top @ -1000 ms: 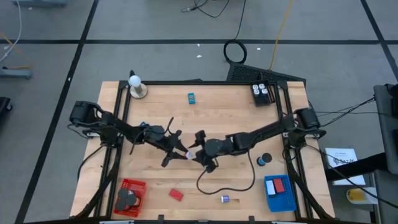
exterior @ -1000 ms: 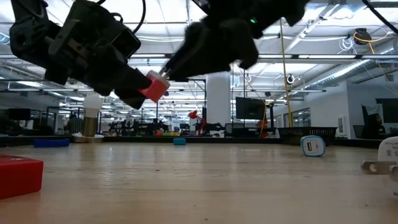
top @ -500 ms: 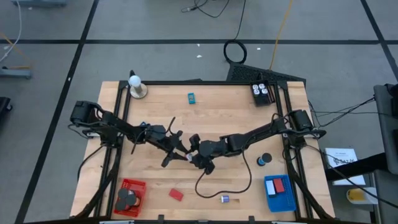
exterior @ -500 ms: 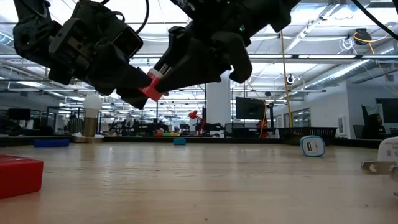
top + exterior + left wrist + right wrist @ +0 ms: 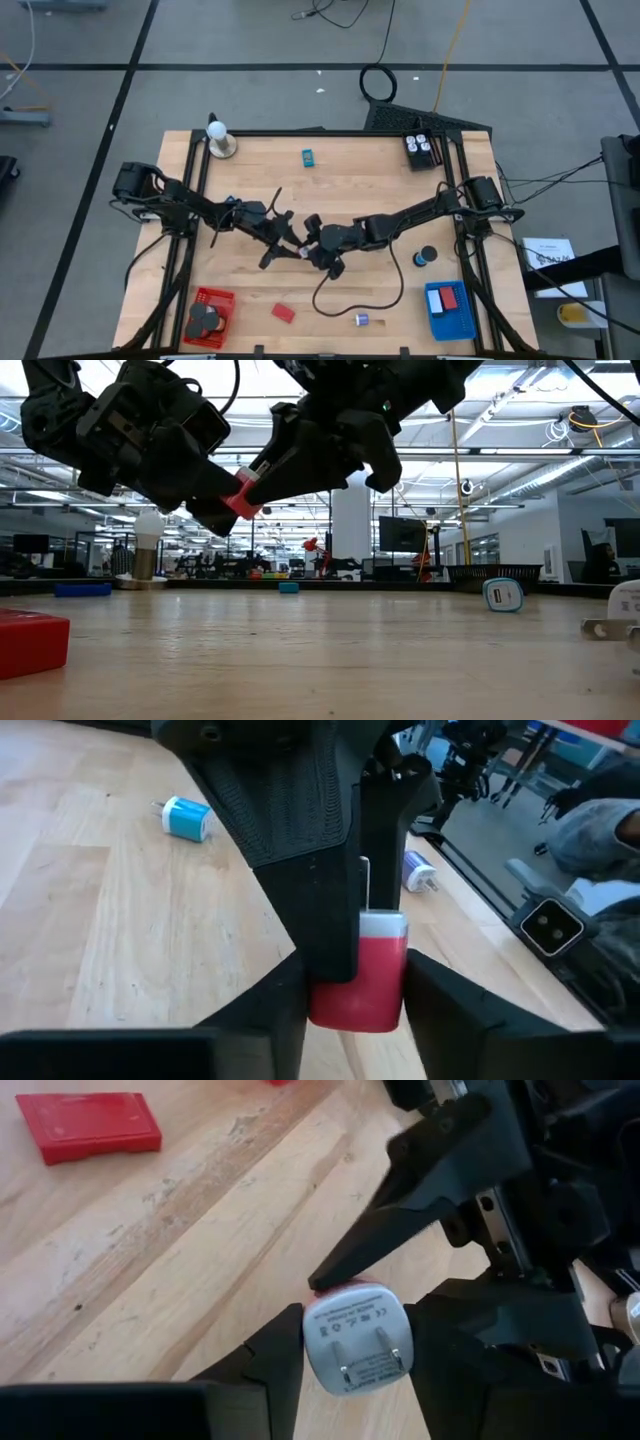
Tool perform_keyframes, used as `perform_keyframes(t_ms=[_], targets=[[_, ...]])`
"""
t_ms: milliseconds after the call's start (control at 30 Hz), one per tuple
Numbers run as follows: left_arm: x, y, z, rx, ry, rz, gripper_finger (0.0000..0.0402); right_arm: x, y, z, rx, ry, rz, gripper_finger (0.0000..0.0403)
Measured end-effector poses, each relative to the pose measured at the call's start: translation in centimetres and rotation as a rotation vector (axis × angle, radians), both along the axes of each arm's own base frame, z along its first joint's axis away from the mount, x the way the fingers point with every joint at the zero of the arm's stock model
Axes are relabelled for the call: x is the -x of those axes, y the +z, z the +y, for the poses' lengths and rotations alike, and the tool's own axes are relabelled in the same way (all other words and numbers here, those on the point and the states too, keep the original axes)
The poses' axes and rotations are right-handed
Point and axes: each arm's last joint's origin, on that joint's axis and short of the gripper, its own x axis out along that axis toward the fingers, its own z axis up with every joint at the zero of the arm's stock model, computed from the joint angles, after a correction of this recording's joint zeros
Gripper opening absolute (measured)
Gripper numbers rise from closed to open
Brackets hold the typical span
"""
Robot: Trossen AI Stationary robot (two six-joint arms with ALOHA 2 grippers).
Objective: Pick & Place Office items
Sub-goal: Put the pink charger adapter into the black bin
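The left gripper [image 5: 292, 243] hung above the middle of the table, its fingers [image 5: 325, 920] pressed on the red body of a small red-and-white plug block [image 5: 241, 496], which it held clear of the wood. Just to its right the right gripper [image 5: 312, 248] met it nose to nose, its own fingers [image 5: 280, 1355] standing either side of the block's white pronged face. They had clamped it. The block sat between the two pincers, high in the air, most likely so that one arm could pass it to the other, since each basket lies nearer one arm's side. Down and left of the left pincer stood the red mesh basket [image 5: 222, 298], with dark discs [image 5: 205, 318] already in it. A red block [image 5: 283, 312] lay on the wood below the two pincers. Farther right of the right pincer rested a black roll [image 5: 426, 256], and beyond it the blue mesh basket [image 5: 448, 322]. A blue and white block [image 5: 308, 156] lay well apart, up the table from both pincers.
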Motion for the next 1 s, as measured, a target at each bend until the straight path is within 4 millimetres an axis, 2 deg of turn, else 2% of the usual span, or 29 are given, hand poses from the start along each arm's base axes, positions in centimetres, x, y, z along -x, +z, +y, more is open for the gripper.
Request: perform_keyframes(t_ms=[267, 333, 433, 533, 633, 733, 833, 1000], targets=[[0.4, 0.5, 0.2, -0.063, 0.044, -0.009, 0.0319, 0.8, 1.0, 0.2, -0.076, -0.048, 0.036, 0.0142], [0.5, 0.7, 0.4, -0.102, 0.084, -0.013, 0.0342, 1.2, 1.2, 0.4, -0.103, -0.071, 0.072, 0.0143], [1.0, 0.8, 0.6, -0.152, 0.132, 0.004, 0.0355, 2.3, 1.6, 0.2, -0.105, -0.157, 0.149, 0.0143], [1.4, 0.9, 0.6, -0.168, 0.139, -0.015, 0.0347, 3.7, 2.3, -0.5, -0.138, -0.284, 0.232, 0.0142], [2.0, 0.6, 0.6, -0.175, 0.147, -0.013, 0.032, 5.1, 2.6, -2.4, -0.183, -0.488, 0.332, 0.0145], [2.5, 0.1, 0.5, -0.185, 0.175, -0.006, 0.0283, 6.8, 2.5, -5.7, -0.215, -0.797, 0.437, 0.0149], [2.8, 0.0, 0.2, -0.194, 0.193, -0.021, 0.0245, 8.4, 1.4, -9.8, -0.238, -1.091, 0.538, 0.0146], [3.2, -0.2, -0.3, -0.205, 0.208, -0.038, 0.0192, 10.9, -1.0, -15.3, -0.372, -1.362, 0.626, 0.0145]])
